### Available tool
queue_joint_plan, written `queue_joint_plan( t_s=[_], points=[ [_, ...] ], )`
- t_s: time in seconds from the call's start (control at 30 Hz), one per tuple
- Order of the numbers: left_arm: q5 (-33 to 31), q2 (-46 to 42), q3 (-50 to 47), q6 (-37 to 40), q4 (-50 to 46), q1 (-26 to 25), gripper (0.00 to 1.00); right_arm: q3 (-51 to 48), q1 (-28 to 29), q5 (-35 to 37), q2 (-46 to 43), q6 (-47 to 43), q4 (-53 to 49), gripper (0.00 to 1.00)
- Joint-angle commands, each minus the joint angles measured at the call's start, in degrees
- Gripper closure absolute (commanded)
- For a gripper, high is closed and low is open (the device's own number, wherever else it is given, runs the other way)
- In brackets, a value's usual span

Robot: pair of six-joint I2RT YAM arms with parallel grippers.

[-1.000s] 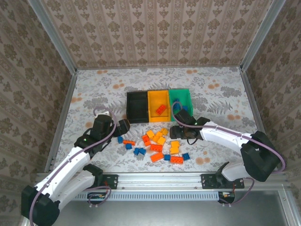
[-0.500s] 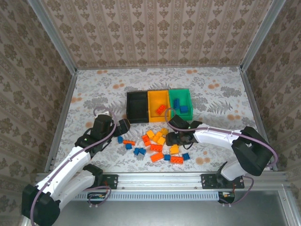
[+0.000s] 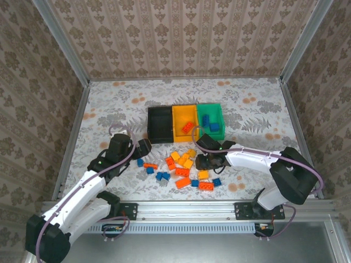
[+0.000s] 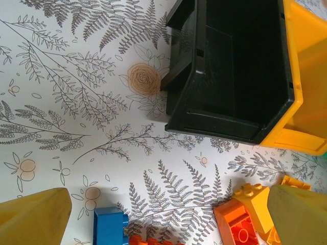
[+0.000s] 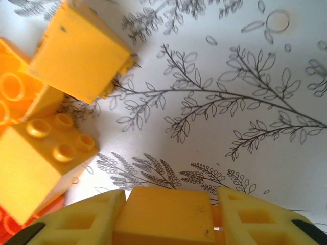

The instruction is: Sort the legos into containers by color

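Observation:
Three joined containers sit mid-table: black [image 3: 159, 125], yellow-orange [image 3: 184, 121] with an orange-red lego [image 3: 188, 127] inside, green [image 3: 211, 120] holding blue legos [image 3: 210, 124]. Loose legos [image 3: 181, 164] lie scattered in front of them. My right gripper [image 3: 204, 162] is down at the pile's right side. In the right wrist view its fingers [image 5: 87, 219] press either side of a yellow lego [image 5: 163, 214] resting on the table. My left gripper [image 3: 143, 148] hovers open left of the pile, with a blue lego [image 4: 110, 227] and an orange lego [image 4: 237, 224] below it.
Three more yellow legos [image 5: 82, 51] [image 5: 41, 168] lie just beyond the right fingers. The black bin's corner [image 4: 230, 76] is close ahead of the left gripper. Metal rails [image 3: 71, 142] and patterned walls fence the table. Bare patterned tabletop [image 3: 258, 148] lies to the right.
My right gripper came down a little at the pile's right side and closed around a yellow lego. The left arm stayed still.

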Motion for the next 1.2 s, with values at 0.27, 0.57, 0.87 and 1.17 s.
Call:
queue_joint_plan(
  t_s=[0.27, 0.57, 0.87, 1.17],
  points=[
    [0.23, -5.19, -0.73, -1.12, -4.38, 0.67, 0.00, 27.93, 0.47, -4.71, 7.87, -8.17, 0.56, 0.66],
    [1.02, -8.37, -0.50, -1.06, -8.87, 1.11, 0.00, 54.53, 0.17, -4.77, 30.93, -9.31, -0.41, 0.64],
    [1.71, -9.03, -0.41, -1.11, -12.24, 1.28, 0.00, 73.34, -0.31, -2.95, 46.28, -3.90, -9.26, 0.45],
    [2.92, -7.66, 0.67, 0.36, -12.69, 1.37, 0.04, 66.71, -1.18, -1.61, 38.55, -3.09, -3.75, 0.28]
  ],
)
